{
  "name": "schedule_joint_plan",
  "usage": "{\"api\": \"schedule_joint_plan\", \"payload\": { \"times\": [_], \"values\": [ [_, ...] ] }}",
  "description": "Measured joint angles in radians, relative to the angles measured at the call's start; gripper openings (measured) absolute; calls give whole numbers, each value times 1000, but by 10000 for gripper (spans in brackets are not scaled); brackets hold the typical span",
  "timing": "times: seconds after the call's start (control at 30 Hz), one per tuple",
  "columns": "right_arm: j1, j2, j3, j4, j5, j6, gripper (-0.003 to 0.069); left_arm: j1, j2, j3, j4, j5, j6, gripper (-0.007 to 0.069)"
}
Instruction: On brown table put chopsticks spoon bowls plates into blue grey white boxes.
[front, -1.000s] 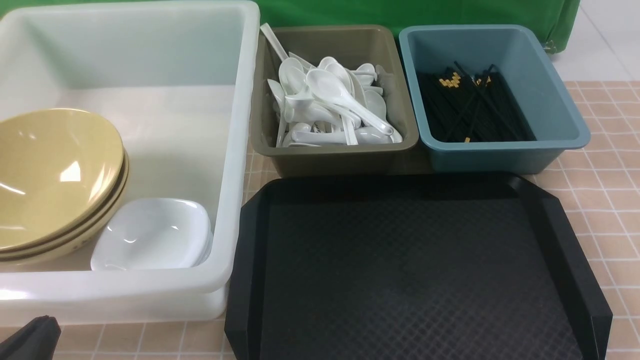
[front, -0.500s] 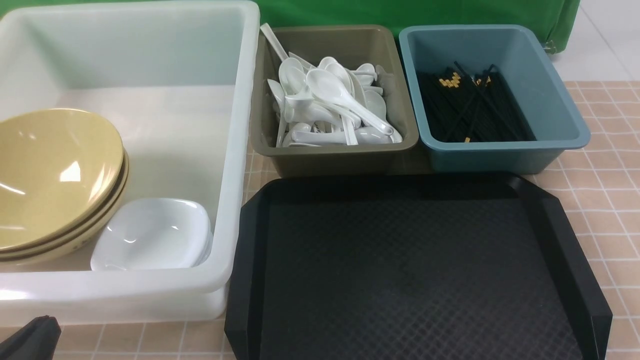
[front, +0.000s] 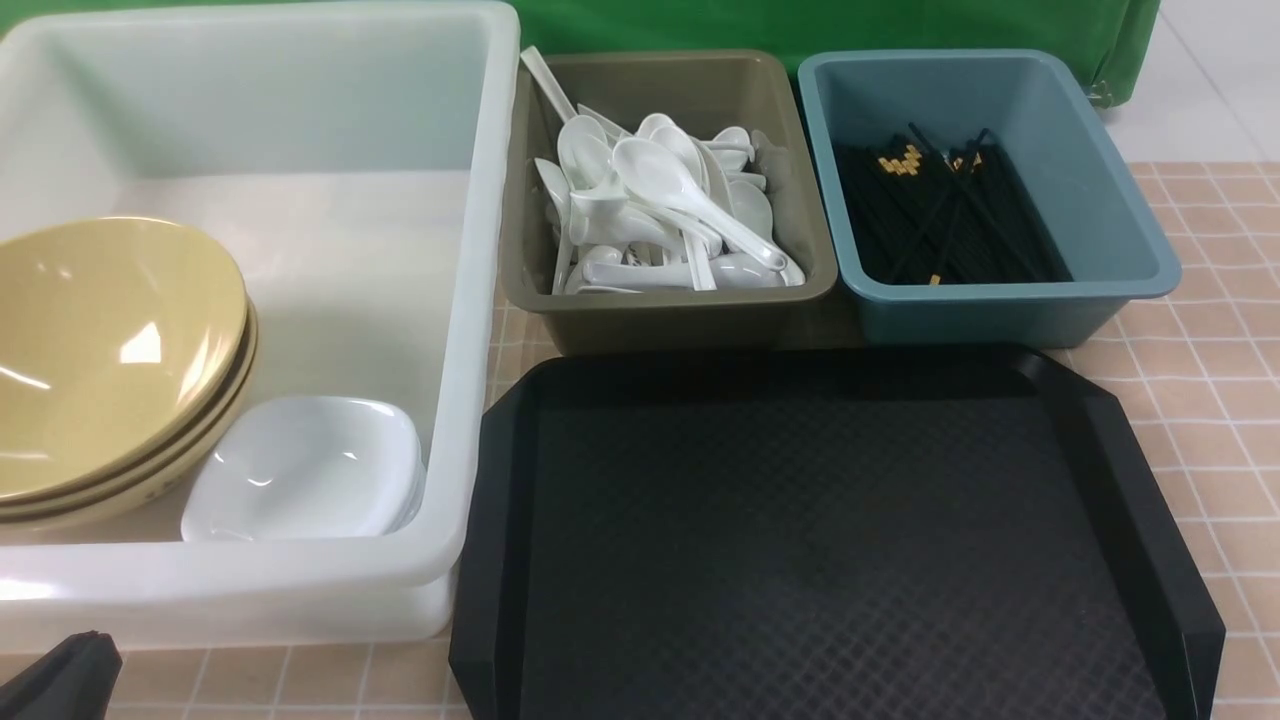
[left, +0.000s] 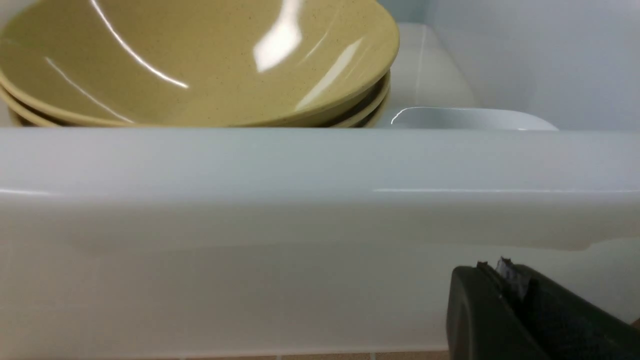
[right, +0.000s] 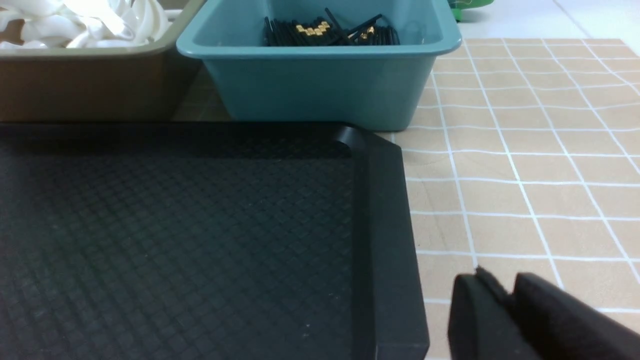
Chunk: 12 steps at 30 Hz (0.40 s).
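Observation:
The white box (front: 470, 300) at the left holds stacked tan bowls (front: 100, 350) and white plates (front: 305, 465). The olive-grey box (front: 660, 310) holds several white spoons (front: 660, 205). The blue box (front: 1000, 305) holds black chopsticks (front: 940, 215). My left gripper (front: 70, 655) is shut and empty, low at the front left, outside the white box's near wall (left: 300, 200); the left wrist view shows the bowls (left: 200, 65) and a plate (left: 465, 119) over the rim. My right gripper (right: 500, 287) is partly open and empty above the brown table (right: 525, 200), right of the tray.
A black textured tray (front: 830, 540) lies in front of the grey and blue boxes, nothing on it; its right rim (right: 385, 240) is next to my right gripper. A green cloth (front: 800, 25) hangs behind the boxes. Bare table shows at the right (front: 1220, 350).

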Motion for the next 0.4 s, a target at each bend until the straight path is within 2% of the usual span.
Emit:
{"api": "schedule_joint_plan", "payload": {
  "times": [0.4],
  "values": [
    [0, 0, 0, 0, 0, 0, 146, 0, 0, 0, 0, 0, 0, 5]
  ]
}}
